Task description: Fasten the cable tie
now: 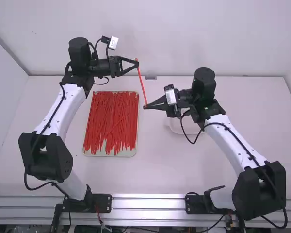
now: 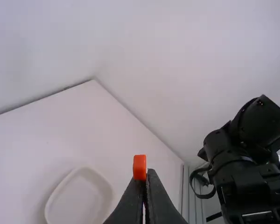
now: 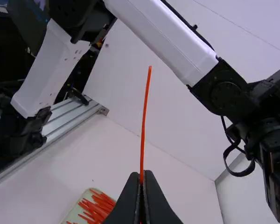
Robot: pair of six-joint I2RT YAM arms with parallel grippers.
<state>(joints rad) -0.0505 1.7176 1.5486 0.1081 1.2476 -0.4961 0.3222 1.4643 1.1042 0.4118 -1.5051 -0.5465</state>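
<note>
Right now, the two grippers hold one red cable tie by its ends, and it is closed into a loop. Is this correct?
No. The left gripper and right gripper hold the red cable tie by its ends, but it runs straight between them, no loop, as the high view shows.

White table (image 1: pixel 184 165), plain surface. Left of centre lies a tan tray (image 1: pixel 109 154) with rounded corners, its long side running away from the arm bases. The tray holds a dense layer of red ties (image 1: pixel 111 121), laid lengthwise. Right of the tray, apart from it, rests a shallow translucent dish (image 1: pixel 173 127).
</note>
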